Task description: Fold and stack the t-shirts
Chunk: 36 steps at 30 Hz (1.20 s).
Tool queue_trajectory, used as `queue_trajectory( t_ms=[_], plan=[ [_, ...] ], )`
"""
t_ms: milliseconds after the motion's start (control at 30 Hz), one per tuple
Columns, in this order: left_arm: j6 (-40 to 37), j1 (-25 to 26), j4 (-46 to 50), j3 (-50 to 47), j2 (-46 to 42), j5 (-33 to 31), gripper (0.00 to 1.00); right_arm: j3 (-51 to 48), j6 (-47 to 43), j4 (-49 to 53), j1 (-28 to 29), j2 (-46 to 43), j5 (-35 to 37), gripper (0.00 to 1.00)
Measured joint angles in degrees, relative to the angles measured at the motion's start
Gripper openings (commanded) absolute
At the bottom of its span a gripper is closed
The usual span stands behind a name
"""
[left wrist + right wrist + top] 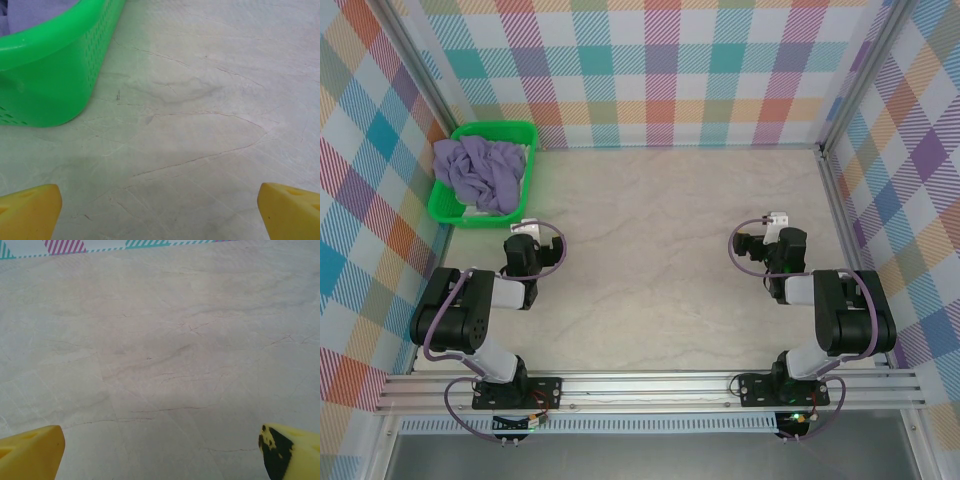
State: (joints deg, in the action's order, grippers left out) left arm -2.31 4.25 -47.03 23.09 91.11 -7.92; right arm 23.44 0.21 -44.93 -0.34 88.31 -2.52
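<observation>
From where I stood, nothing of the job had begun. The lavender t-shirt (480, 168) lay crumpled in a heap inside the green basket (527, 130), which sat at about ten o'clock on the marble-patterned table (670, 240), tight against the checked wall. A sliver of off-white cloth (482, 211) showed under the purple at the basket's near edge. I took it for the second shirt, though too little was visible to be sure. The left gripper (524, 230) hovered just off the basket's near right corner, with the basket at roughly eleven o'clock from it. In its own wrist view its yellow fingers (27, 212) stood as far apart as they would go, with bare tabletop between them and nothing in them. The right gripper (776, 222) waited well apart, out at three o'clock on the table, its jaws equally wide and empty over plain surface. So the step in hand looked to me like the very first one: fetching a shirt out of the basket. I reckoned the next move called for the left arm to lift over the rim, come down into the bundle and pinch a good fold of cloth. It would then draw the shirt toward the open middle of the table, where both arms could spread it flat for folding.
</observation>
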Motion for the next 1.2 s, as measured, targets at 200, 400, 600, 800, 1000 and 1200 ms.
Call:
queue_trajectory(
  t_ms=[200, 400, 600, 800, 1000, 1200],
  plan=[
    [0.0, 0.0, 0.0, 0.0, 0.0, 0.0, 1.0, 0.0, 0.0, 0.0, 0.0, 0.0, 0.0, 0.99],
    [0.0, 0.0, 0.0, 0.0, 0.0, 0.0, 1.0, 0.0, 0.0, 0.0, 0.0, 0.0, 0.0, 0.99],
    [0.0, 0.0, 0.0, 0.0, 0.0, 0.0, 1.0, 0.0, 0.0, 0.0, 0.0, 0.0, 0.0, 0.99],
    [0.0, 0.0, 0.0, 0.0, 0.0, 0.0, 1.0, 0.0, 0.0, 0.0, 0.0, 0.0, 0.0, 0.99],
    [-0.1, 0.4, 3.0, 0.0, -3.9, 0.1, 1.0, 1.0, -0.2, 7.2, 0.0, -4.3, -1.6, 0.99],
    [4.7, 0.9, 24.2, 8.2, -20.8, -1.6, 1.0, 10.6, 2.9, 25.2, 0.0, -14.8, -1.6, 0.99]
  ],
)
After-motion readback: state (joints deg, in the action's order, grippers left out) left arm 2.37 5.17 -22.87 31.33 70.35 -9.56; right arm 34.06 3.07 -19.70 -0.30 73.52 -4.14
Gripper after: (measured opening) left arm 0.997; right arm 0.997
